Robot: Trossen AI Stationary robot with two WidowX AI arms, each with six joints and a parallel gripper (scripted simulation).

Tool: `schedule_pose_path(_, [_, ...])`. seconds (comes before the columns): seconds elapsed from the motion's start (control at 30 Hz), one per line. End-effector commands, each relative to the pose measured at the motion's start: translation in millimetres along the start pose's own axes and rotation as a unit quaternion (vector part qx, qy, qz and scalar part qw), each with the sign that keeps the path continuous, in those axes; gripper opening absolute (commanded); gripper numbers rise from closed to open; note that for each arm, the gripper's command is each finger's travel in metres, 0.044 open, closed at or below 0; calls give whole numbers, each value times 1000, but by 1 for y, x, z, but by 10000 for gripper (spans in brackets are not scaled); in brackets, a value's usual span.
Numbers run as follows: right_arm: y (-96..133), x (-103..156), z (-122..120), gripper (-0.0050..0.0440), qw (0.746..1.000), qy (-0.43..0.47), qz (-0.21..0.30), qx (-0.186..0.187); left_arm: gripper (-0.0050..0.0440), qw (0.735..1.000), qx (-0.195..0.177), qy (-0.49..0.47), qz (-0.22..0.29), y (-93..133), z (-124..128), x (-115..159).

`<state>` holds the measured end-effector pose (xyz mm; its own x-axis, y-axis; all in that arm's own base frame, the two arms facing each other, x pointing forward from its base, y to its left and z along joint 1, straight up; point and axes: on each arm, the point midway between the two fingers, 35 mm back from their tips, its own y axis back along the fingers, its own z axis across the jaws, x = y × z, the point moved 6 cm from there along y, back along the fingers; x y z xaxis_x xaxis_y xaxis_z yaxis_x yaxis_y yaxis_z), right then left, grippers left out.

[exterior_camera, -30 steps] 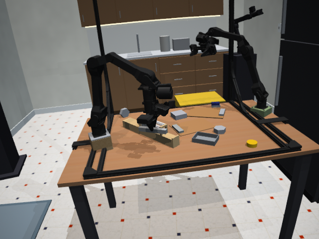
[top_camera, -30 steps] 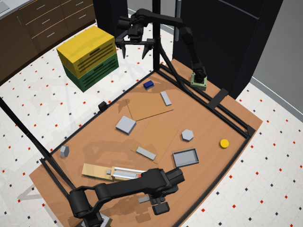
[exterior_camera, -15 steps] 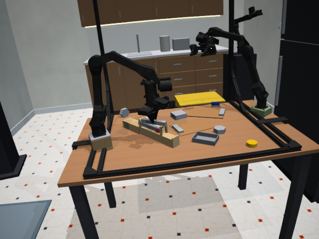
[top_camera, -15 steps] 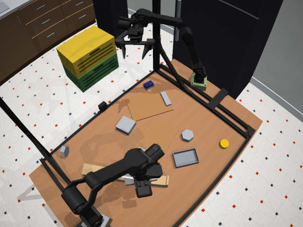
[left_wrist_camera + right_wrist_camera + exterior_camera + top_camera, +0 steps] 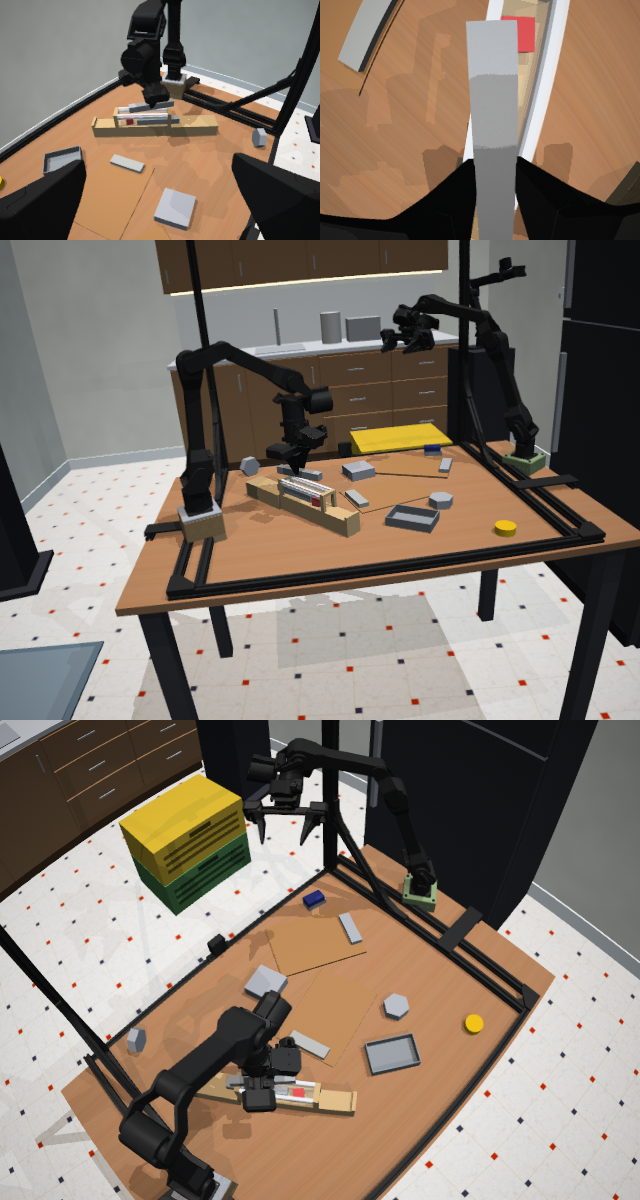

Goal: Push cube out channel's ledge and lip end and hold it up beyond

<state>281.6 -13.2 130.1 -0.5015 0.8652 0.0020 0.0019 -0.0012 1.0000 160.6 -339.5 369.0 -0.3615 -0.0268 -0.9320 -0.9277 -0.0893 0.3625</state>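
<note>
The red cube [image 5: 298, 1092] [image 5: 315, 501] [image 5: 130, 121] [image 5: 526, 34] sits inside the wooden channel [image 5: 336, 1101] [image 5: 338, 515] [image 5: 145, 131], between white rails, near the end with the short ledge and raised lip [image 5: 354, 1102] [image 5: 94, 122]. A second grey bar [image 5: 280, 1090] [image 5: 150, 120] lies in the channel behind the cube, toward the plain end. My right gripper [image 5: 261, 1081] [image 5: 297, 470] [image 5: 151, 105] [image 5: 494, 165] is shut on a long grey bar [image 5: 312, 475] [image 5: 137, 107] [image 5: 493, 100], held above the channel. My left gripper [image 5: 281, 842] [image 5: 398, 349] [image 5: 160, 165] is open and empty, high and far from the channel.
A thin grey block [image 5: 310, 1044] [image 5: 356, 498] [image 5: 127, 163] and a grey tray [image 5: 368, 1057] [image 5: 410, 525] lie near the channel. A grey box [image 5: 266, 980] [image 5: 357, 470] [image 5: 175, 207], a hexagonal block [image 5: 395, 1005] [image 5: 440, 499] and a yellow disc [image 5: 473, 1023] [image 5: 505, 527] stand farther off.
</note>
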Motion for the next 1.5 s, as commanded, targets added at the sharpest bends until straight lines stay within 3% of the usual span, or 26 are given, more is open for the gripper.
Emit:
schedule_pose_path(0.0, [0,22,9,40,1000,-10,-1,-1,400,1000,-1,0,-1,0,0,0])
schedule_pose_path(0.27, [0,74,26,40,999,-44,-1,-1,400,1000,-1,0,-1,0,0,0])
schedule_pose_path(0.33, [0,74,26,40,999,-44,-1,-1,400,1000,-1,0,-1,0,0,0])
schedule_pose_path(0.8, [0,167,31,40,995,-103,-1,-1,400,1000,-1,0,-1,0,0,0])
schedule_pose_path(1.47, [-19,171,32,40,994,-105,-1,-1,400,1000,-1,0,-1,0,0,0])
